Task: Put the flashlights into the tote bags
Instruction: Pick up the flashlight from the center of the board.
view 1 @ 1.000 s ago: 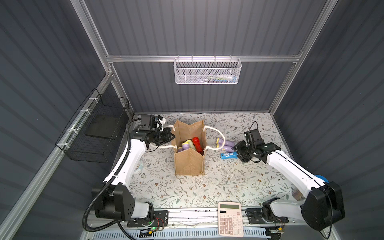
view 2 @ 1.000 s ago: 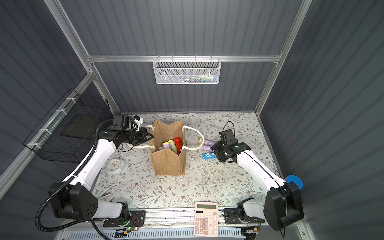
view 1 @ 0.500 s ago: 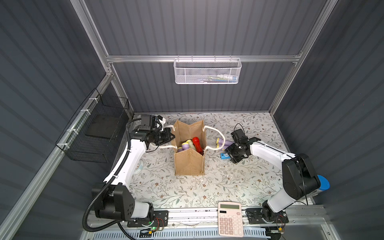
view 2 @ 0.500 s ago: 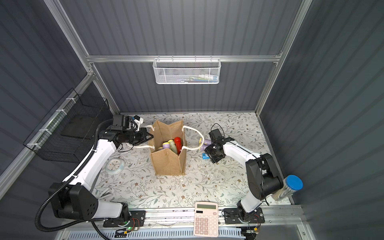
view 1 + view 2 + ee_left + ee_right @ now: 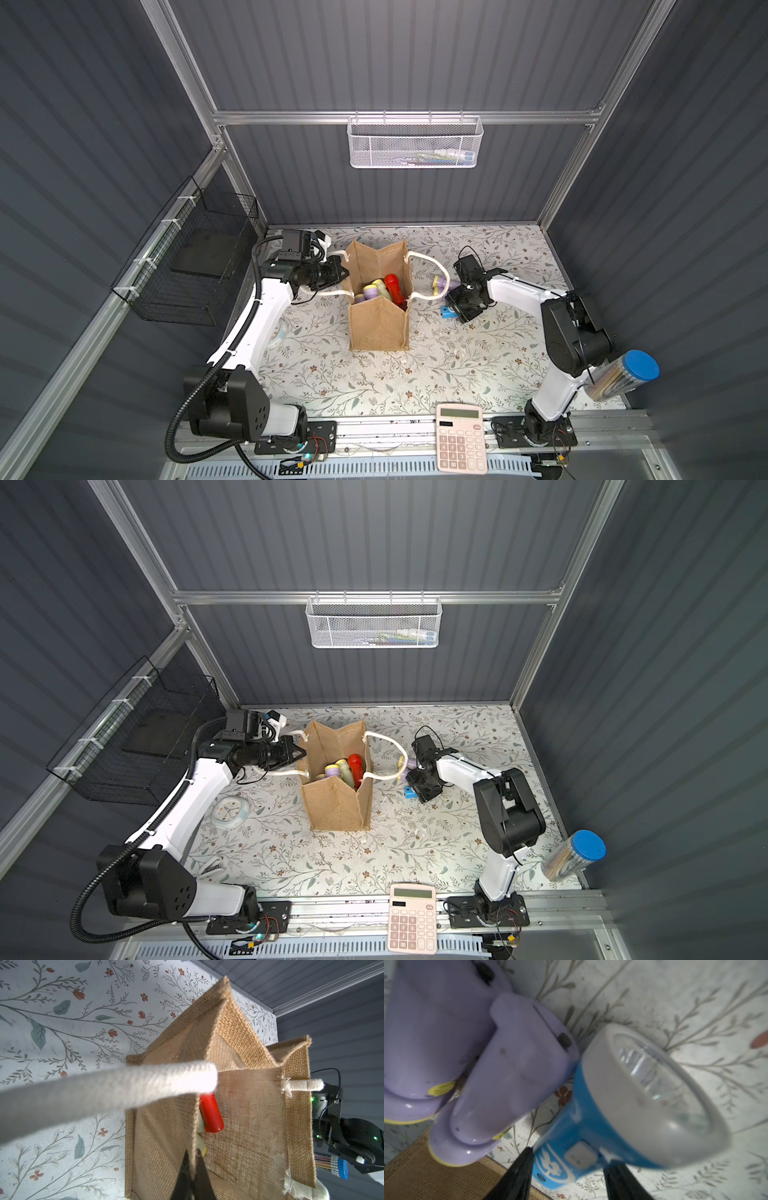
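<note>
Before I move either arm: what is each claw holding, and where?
Left claw pinches the tote bag by its top rim. Right claw straddles the blue flashlight at its body; whether it grips cannot be told.

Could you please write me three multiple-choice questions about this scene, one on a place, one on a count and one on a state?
1. Where is the blue flashlight?
A. In the black basket
B. In the white basket
C. Between the right gripper's fingers, beside the bag

2. How many lilac flashlights are next to it?
A. Two
B. None
C. Five

3. What is the left gripper doing?
A. Hanging open over the calculator
B. Pinching the bag's rim
C. Shut on the clock

Answers:
1 C, the right wrist view shows a finger on each side of it.
2 A, the same view shows two lilac bodies beside the blue one.
3 B, the left wrist view shows its jaws shut on the jute edge.
</note>
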Robot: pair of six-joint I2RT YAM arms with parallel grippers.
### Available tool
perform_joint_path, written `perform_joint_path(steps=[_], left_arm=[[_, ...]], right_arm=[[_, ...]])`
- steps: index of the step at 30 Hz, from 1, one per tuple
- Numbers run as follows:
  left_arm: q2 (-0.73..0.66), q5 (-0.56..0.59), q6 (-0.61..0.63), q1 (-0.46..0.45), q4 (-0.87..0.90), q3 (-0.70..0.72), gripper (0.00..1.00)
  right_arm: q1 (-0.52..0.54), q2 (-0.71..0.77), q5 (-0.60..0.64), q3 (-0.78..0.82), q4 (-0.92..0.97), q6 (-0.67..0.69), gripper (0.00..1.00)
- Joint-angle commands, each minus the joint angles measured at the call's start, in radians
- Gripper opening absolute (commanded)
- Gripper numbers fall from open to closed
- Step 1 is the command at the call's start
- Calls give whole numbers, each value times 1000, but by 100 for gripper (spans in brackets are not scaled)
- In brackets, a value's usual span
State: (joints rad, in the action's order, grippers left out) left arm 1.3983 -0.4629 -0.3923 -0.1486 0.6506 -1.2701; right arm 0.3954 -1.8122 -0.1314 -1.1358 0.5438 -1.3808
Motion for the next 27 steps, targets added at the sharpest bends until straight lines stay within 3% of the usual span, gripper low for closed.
perform_joint_path(steps=[1,10,14,20,27], left_arm=[[-2,21,29,6,5,-4,0],[-2,24,29,6,6,-8,0],[-6,21,27,6,4,-9,0],[-23,14,24,6,3,-7,0],[-14,-6,15,6,-11,-9,0]], right_arm=[[5,-23,6,-13,48,-11,55],[4,2,22,74,62,28,46],[4,78,65,114,84,52,28],[5,255,271,103,233,120,6],[58,430,517,-136,337,303,4]])
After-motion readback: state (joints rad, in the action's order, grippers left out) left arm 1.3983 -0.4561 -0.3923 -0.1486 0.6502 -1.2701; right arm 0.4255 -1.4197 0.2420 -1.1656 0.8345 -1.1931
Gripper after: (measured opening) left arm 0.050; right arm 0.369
